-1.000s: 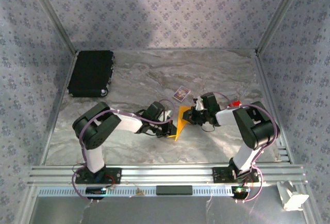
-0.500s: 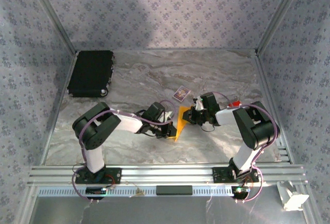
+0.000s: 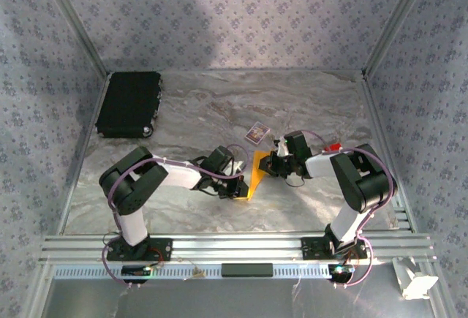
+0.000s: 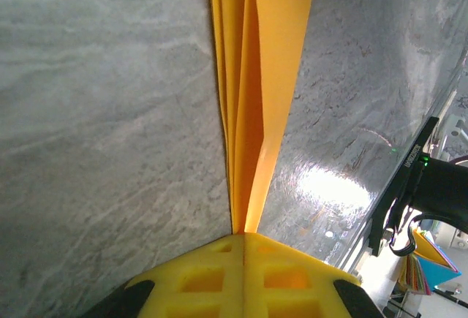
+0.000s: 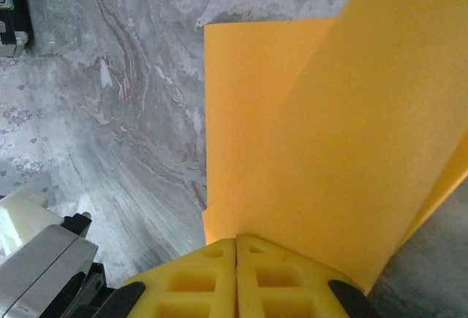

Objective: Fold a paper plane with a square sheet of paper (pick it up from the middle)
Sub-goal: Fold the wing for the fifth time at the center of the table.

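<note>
Left tool (image 4: 243,235) pinches the near tip of the folded square sheet of paper (image 3: 255,175), just nearer than the small patterned card (image 3: 255,133); right tool (image 5: 236,240) pinches the sheet's farther edge; best to pull evenly and gently for a straight crease.

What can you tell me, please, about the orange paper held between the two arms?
The orange-yellow paper is thin, plain and unmarked. It is folded lengthwise into a narrow, layered strip, and the left wrist view shows sharp creases running along it. It is held up on edge between the arms over the grey marbled table rather than lying flat. The left claw is shut on its nearer end, and the right claw is shut on its farther part.
</note>
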Controlling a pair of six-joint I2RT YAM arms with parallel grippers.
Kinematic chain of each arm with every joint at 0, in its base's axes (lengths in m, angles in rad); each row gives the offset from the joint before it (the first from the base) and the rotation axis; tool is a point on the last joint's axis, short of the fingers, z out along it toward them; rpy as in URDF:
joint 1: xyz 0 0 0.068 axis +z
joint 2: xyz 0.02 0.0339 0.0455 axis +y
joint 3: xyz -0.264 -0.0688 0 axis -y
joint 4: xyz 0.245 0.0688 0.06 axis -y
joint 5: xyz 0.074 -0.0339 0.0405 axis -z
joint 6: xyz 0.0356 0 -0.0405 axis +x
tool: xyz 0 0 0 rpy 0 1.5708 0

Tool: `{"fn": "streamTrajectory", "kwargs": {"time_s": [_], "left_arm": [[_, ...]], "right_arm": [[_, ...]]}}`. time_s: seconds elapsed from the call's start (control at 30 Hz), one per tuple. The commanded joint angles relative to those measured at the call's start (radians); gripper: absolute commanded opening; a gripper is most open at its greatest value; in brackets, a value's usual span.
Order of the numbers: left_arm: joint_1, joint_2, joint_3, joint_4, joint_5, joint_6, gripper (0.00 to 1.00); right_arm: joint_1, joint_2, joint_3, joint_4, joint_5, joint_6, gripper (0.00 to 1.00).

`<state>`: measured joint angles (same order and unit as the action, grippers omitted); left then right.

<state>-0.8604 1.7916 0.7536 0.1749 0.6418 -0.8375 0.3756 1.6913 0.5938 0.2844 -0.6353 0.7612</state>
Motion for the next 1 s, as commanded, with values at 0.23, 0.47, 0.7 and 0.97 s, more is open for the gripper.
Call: {"fn": "streamTrajectory", "kwargs": {"time_s": [0.23, 0.47, 0.7, 0.97], "left_arm": [[-0.013, -0.072, -0.054, -0.094, -0.014, 0.017, 0.06], [-0.008, -0.204, -0.042, -0.087, -0.084, 0.016, 0.07], [-0.006, -0.094, 0.119, -0.036, -0.002, 0.014, 0.04], [-0.012, 0.073, 0.265, -0.062, 0.021, 0.036, 0.03]], "right_arm": [[0.004, 0.047, -0.022, -0.129, 0.125, -0.032, 0.08], [0.004, 0.041, -0.020, -0.129, 0.122, -0.030, 0.08], [0.006, 0.044, -0.016, -0.132, 0.121, -0.031, 0.08], [0.006, 0.038, -0.018, -0.137, 0.118, -0.031, 0.08]]}}
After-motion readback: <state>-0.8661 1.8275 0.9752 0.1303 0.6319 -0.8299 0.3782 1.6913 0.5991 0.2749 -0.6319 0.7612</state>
